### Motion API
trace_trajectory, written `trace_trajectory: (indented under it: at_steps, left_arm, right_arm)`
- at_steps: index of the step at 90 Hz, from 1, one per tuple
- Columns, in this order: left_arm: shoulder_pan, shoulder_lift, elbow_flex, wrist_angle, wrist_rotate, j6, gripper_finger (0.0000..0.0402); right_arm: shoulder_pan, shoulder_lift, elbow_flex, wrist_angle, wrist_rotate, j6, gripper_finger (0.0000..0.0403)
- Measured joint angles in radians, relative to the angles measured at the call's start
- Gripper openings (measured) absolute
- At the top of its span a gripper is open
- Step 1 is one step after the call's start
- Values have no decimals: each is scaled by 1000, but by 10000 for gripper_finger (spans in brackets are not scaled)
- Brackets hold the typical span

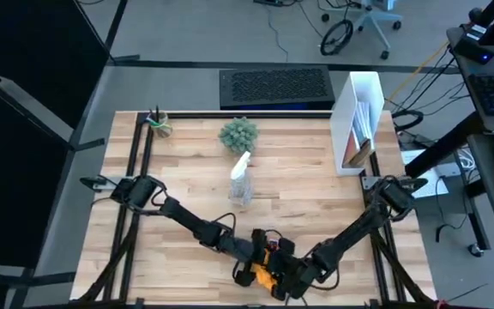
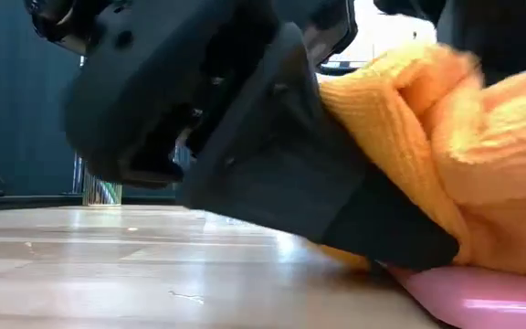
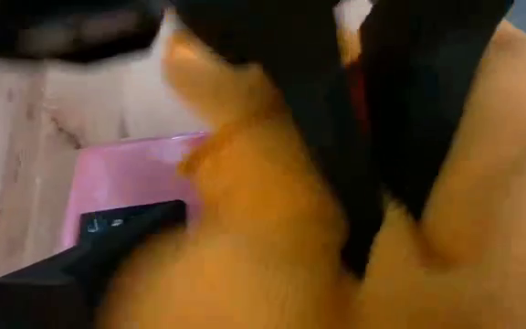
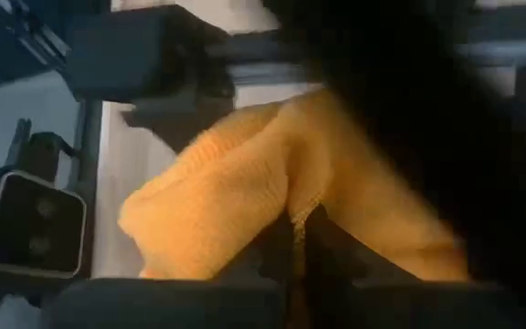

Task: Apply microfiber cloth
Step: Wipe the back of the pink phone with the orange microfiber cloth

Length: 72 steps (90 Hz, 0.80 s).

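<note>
1. Seen from above, both dark arms reach to the near edge of the wooden tabletop point(image 1: 316, 184) and meet over one spot. The left hand point(image 1: 251, 273) comes in from the left and the right hand point(image 1: 292, 276) from the right.
2. The microfiber cloth point(image 1: 266, 276), orange-yellow and bunched, sits between the two hands. In the low view the cloth point(image 2: 455, 155) rests on a flat pink object point(image 2: 482, 297) that lies on the tabletop. Whether a phone lies there too cannot be made out.
3. In the right wrist view, a fold of the cloth point(image 4: 272, 201) runs down into the narrow gap between the right hand's own fingers, so that hand appears clamped on the cloth.
4. In the left wrist view, cloth point(image 3: 245, 247) fills most of the frame beside the pink object point(image 3: 126, 178). A dark finger lies along the pink surface, but whether the left hand is open or closed cannot be told.
5. The step in hand looks like pressing and wiping. To do it well, the holding hand would keep the fold firmly pinched, press the cloth flat and sweep slowly.
6. The pink object may slide. The other hand could steady it.
7. A clear spray bottle point(image 1: 241, 180) and a small green plant point(image 1: 238, 133) stand close together, farther back.
</note>
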Motion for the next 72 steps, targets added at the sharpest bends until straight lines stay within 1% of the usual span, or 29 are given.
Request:
trace_trajectory:
  at_steps: [14,19,25,32,46,54,66,72]
  left_arm:
    - [0,1,2,12,10,-23,395]
    - [0,1,2,11,9,-27,395]
    - [4,0,2,8,-1,-30,395]
    - [7,0,2,8,-11,-33,395]
    - [7,1,2,12,-13,-33,395]
    - [7,1,1,16,-13,-35,395]
    - [6,1,0,28,-13,-36,395]
    - [6,1,0,25,-13,-35,395]
  right_arm:
    - [39,-13,5,-75,2,74,0]
    - [54,-34,4,-125,-10,82,0]
    - [70,-64,4,-182,-52,98,0]
    - [79,-99,1,-248,-65,101,0]
    - [81,-159,-1,-271,-53,80,0]
    - [84,-184,-1,-287,-27,76,0]
    - [80,-181,-1,-326,106,89,0]
    - [68,-152,0,-335,112,122,0]
